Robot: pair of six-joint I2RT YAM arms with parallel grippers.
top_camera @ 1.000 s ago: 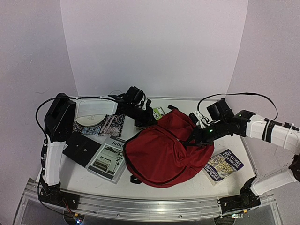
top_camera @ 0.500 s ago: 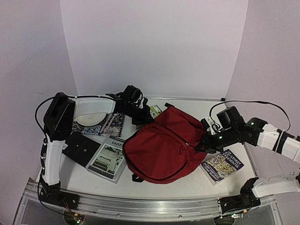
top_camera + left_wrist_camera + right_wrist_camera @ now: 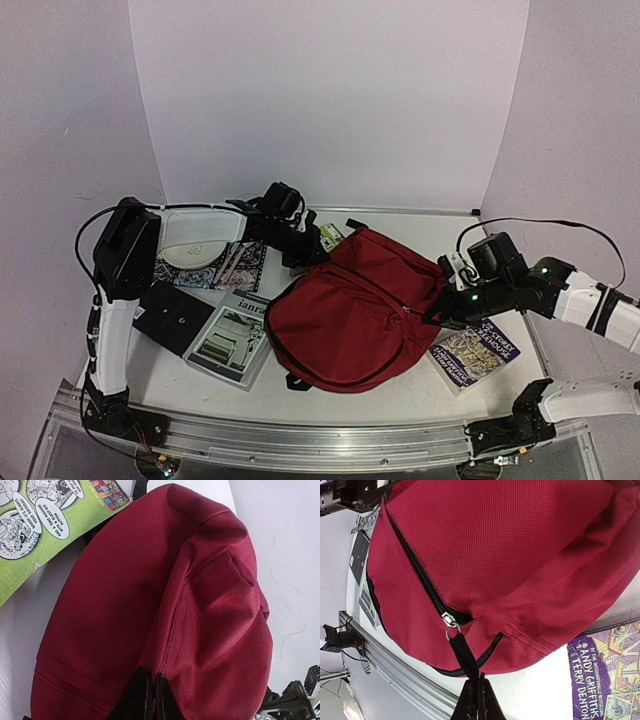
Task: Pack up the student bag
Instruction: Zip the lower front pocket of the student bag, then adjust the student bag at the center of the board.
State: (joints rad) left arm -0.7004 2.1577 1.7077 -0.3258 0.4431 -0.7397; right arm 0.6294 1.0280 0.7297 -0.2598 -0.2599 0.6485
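The dark-red student bag lies in the middle of the table, stretched between both grippers. My left gripper is shut on a fold of the bag's fabric at its far left end; in the left wrist view the bag fills the frame and the black fingertips pinch the cloth. My right gripper is at the bag's right end. In the right wrist view my right gripper is shut on the black zip pull strap, taut from the metal slider of the black zip.
A purple book lies right of the bag and shows in the right wrist view. A green comic lies behind the bag. A white plate, a patterned cloth, a black notebook and a magazine lie at left.
My right gripper has moved right and toward the near edge with the zip pull strap, and the bag has stretched and flattened to the right. The left gripper has hardly moved.
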